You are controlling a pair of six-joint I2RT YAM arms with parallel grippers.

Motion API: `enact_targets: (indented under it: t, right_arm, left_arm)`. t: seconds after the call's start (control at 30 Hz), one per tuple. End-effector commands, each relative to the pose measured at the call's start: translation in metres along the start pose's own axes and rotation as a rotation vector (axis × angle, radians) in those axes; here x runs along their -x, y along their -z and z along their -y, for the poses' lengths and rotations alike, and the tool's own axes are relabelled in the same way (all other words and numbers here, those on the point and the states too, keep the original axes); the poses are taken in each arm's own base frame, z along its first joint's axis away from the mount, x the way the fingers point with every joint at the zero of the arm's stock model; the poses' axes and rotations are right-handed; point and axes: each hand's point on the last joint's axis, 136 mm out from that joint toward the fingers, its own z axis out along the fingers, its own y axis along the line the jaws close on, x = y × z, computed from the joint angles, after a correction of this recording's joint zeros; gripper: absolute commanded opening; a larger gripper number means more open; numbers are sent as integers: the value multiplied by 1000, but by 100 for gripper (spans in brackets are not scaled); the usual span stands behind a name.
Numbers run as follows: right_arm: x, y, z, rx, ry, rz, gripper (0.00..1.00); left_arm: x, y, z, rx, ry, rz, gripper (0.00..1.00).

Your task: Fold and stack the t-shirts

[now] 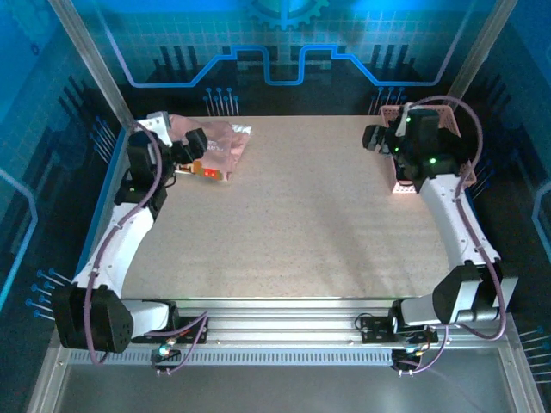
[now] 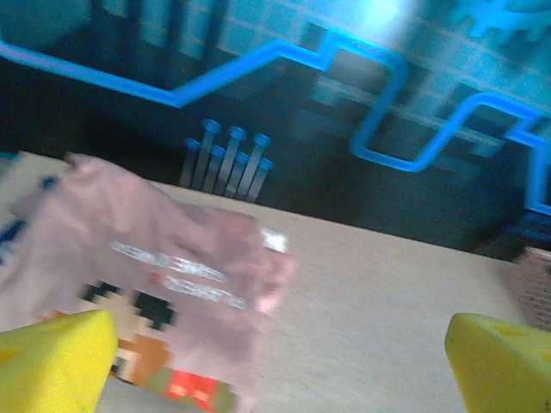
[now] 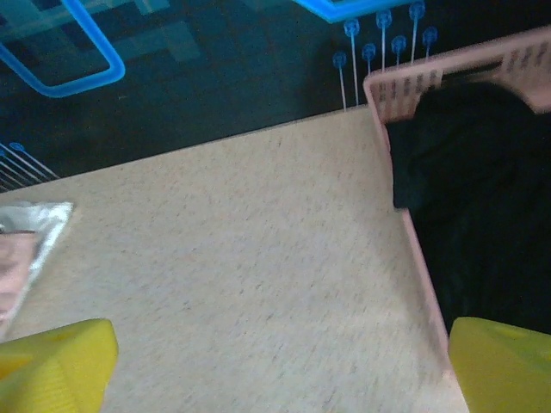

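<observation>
You are at the fetching stage, as I read it: neither t-shirt is spread out for folding, and nothing is stacked. The pink shirt [image 2: 172,267] lies bunched at the far-left corner of the desk [image 1: 301,224], its pixel print turned toward the near side. The black shirt [image 3: 473,189] sits inside the pink basket [image 3: 405,86] at the far-right corner.

Your left fingers [image 2: 52,361] stand wide apart and hold nothing. They hang high just beside the near edge of the pink shirt, one tip over the print and the other over bare desk. Your right fingers [image 3: 52,366] are also spread wide and empty; in the wrist view one tip sits over the desk and the other over the basket's inside, so they straddle its wall.

The next move calls for a descent and a pinch on cloth. On the right, shift further over the basket so both tips clear the wall, then take a fold of the black shirt and lift it out. On the left, catch an edge (a hem or shoulder would serve best, though I cannot tell which edge faces you) and drag the pink shirt toward the open middle.

Both arms reach long from their near-edge bases up the desk's sides, elbows bent outward, wrists turned inward at the far corners.
</observation>
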Motion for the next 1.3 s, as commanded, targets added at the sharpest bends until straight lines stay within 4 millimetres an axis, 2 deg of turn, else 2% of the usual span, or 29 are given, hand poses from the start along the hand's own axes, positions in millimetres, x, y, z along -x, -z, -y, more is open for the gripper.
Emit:
enact_targets:
  t: [0.0, 0.07, 0.1, 0.2, 0.33, 0.43, 0.5, 0.7, 0.97, 1.13, 1.27]
  right_arm:
    - [-71, -4, 41, -72, -343, -371, 100]
    - [-71, -9, 59, -61, -480, -393, 98]
    - [-72, -12, 73, -76, -541, -402, 97]
    - [-80, -23, 109, -106, -682, -408, 93]
    - [-87, -39, 143, -131, -815, -392, 84]
    - [-93, -48, 156, -163, -842, -403, 79]
    - [-101, -54, 164, -193, -858, -420, 78]
    - [-125, -68, 180, -258, -901, -462, 68]
    - [-139, -83, 193, -301, -904, -486, 54]
    - [-143, -89, 199, -327, -892, -491, 52]
    - [-144, -96, 200, -323, -882, -498, 46]
  left_arm:
    - [-87, 1, 25, -60, 180, -411, 99]
    - [-98, 2, 45, -102, 151, -487, 99]
    - [-105, 4, 53, -113, 128, -521, 99]
    - [-118, 10, 64, -154, 100, -566, 99]
    - [-130, 20, 65, -179, 105, -589, 99]
    - [-137, 26, 62, -172, 109, -608, 99]
    - [-141, 29, 60, -167, 115, -617, 99]
    - [-144, 29, 57, -153, 126, -623, 99]
    - [-147, 20, 58, -156, 141, -640, 99]
    - [-143, 14, 62, -166, 139, -636, 99]
    - [-140, 6, 70, -188, 137, -634, 99]
